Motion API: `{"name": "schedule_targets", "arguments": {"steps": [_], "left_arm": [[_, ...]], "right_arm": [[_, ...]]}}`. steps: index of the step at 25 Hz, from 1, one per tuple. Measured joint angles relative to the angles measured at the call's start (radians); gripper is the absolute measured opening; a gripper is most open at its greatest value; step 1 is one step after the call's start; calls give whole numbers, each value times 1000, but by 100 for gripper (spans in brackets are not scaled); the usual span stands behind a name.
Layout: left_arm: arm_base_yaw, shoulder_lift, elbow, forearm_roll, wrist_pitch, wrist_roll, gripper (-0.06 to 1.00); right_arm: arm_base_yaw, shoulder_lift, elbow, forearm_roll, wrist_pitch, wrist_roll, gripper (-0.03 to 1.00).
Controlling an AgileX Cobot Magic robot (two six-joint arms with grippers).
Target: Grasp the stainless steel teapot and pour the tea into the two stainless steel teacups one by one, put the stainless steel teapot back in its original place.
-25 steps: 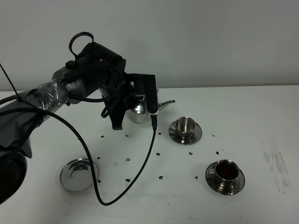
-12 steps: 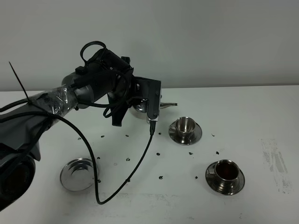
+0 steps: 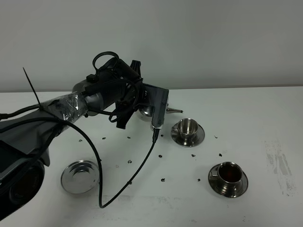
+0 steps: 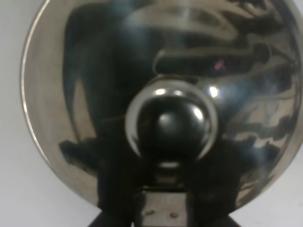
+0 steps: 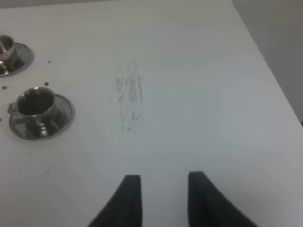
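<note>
Steel coaster (image 3: 80, 176) amid dark specks (image 3: 130, 161)

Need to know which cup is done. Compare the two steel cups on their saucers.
The near cup holds dark liquid, while the far cup looks empty, showing only bare metal inside. The far cup sits just beyond the teapot's spout; the near cup stands further away, toward the table's front edge. Both are small shiny steel cups with side handles, each upright on a round steel saucer.

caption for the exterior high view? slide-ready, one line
Left arm's tool holds the steel teapot aloft, spout toward the far teacup; near teacup already holds tea.
</note>
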Motion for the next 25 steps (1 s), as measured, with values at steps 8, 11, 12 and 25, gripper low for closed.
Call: {"name": "schedule_targets", "arguments": {"steps": [8,11,12,25], "left_arm": [[-12,15,0,36,-48,0,21],[-15,15,0,76,-51,0,21],[-16,15,0,85,-53,0,21],[-39,20,0,171,-74,0,21]], "right_arm": [[0,0,0,0,0,0,23],[0,0,0,0,0,0,23],[0,0,0,0,0,0,23],[0,0,0,0,0,0,23]]}}
